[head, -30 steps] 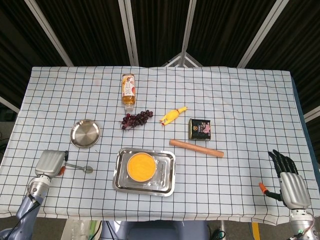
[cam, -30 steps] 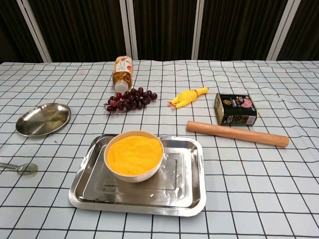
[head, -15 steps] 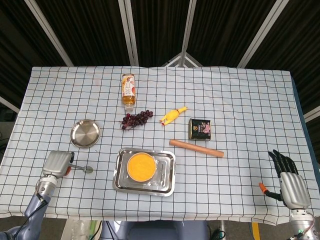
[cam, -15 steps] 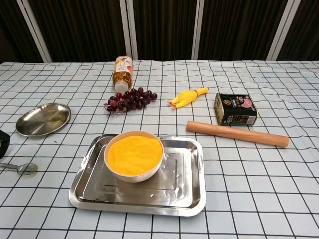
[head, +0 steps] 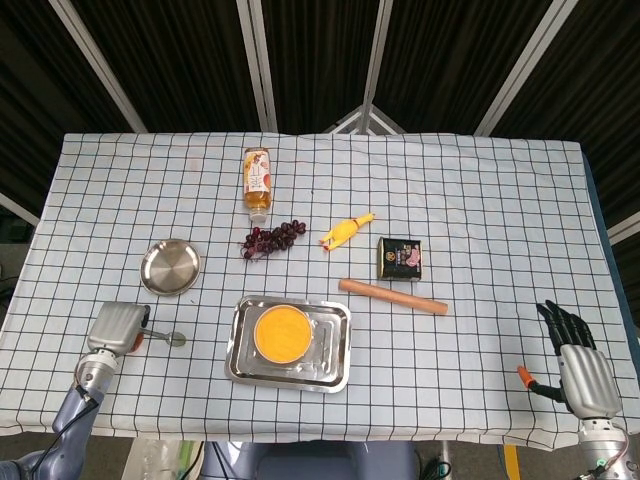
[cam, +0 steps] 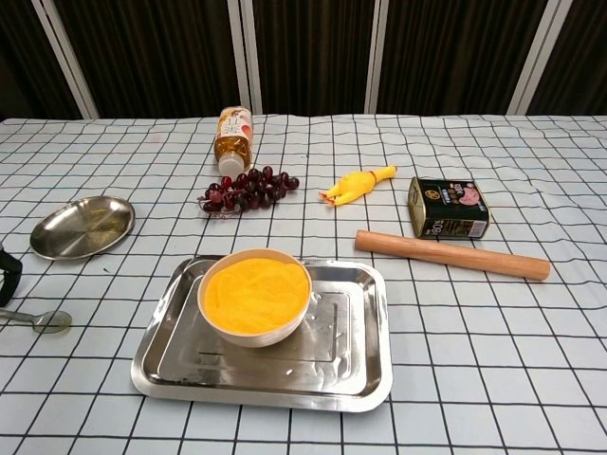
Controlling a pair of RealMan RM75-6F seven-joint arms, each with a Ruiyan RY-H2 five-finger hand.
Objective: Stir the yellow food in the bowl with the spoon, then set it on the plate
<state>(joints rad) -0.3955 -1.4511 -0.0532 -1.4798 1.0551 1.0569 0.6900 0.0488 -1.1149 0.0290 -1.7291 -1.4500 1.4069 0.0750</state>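
The white bowl of yellow food (head: 281, 333) (cam: 254, 294) stands near the middle of a steel tray (head: 336, 352) (cam: 360, 332). A metal spoon (head: 173, 339) (cam: 43, 319) lies flat on the cloth left of the tray. My left hand (head: 115, 328) is down at the spoon's handle, hiding most of it. In the chest view only a dark fingertip (cam: 8, 275) shows at the left edge, just above the handle. I cannot tell whether the fingers touch the spoon. The round steel plate (head: 170, 267) (cam: 82, 226) sits behind the spoon. My right hand (head: 580, 365) hovers at the front right edge, fingers stretched out and holding nothing.
Behind the tray lie a bunch of dark grapes (head: 272, 239), a bottle on its side (head: 258, 180), a yellow rubber chicken (head: 345, 232), a dark tin (head: 399, 258) and a wooden rolling pin (head: 392, 297). The table's front edge runs close to both hands.
My left hand has slid right along the spoon's handle toward its bowl, and a fingertip has come into the chest view. The spoon and my right hand have stayed put.
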